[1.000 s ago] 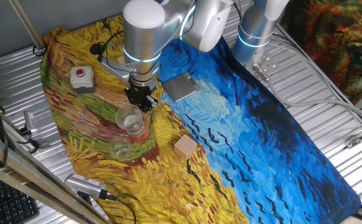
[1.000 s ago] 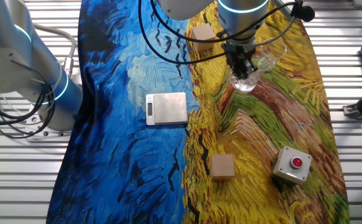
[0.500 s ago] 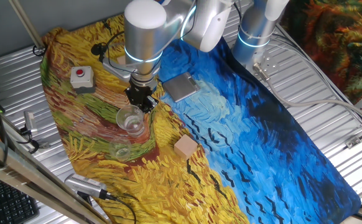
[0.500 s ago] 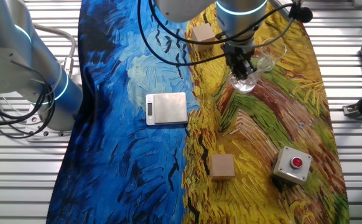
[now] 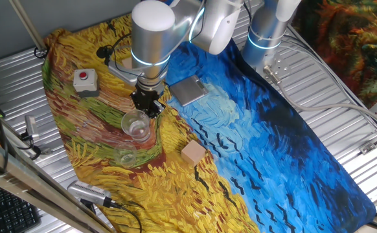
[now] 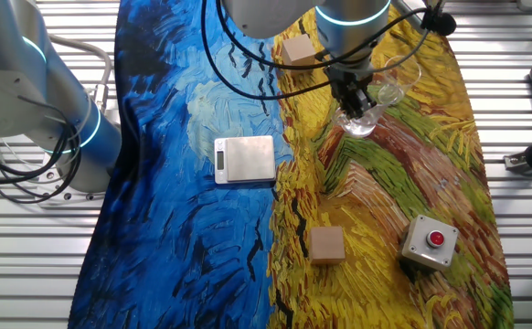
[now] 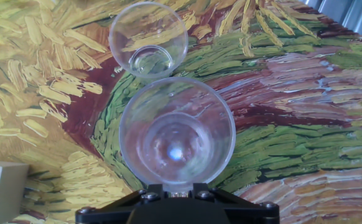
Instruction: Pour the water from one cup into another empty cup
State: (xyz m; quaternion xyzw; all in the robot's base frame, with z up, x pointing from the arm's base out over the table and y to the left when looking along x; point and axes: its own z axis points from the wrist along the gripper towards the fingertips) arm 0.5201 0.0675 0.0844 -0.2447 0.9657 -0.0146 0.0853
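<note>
Hand [image 5: 144,105]: closed on the tumbler's near rim.
Tumbler [image 7: 176,138]: upright on the yellow cloth [image 5: 175,175], gripped.
Smaller cup [image 7: 148,40]: just beyond the tumbler, rims nearly touching.

The cloth [image 5: 253,142] is showing brushstroke patterning: blue with black dashes over one half, yellow with green and reddish-brown bands over the other. The larger tumbler [image 7: 176,137] is appearing colourless, with a white glint at its base. The smaller cup [image 7: 148,40] is likewise reading clear. The button box [image 6: 428,242] is presenting grey with a red button. Two blocks [image 6: 326,245] are showing tan. The scale [image 6: 245,158] is appearing silver-grey.
</note>
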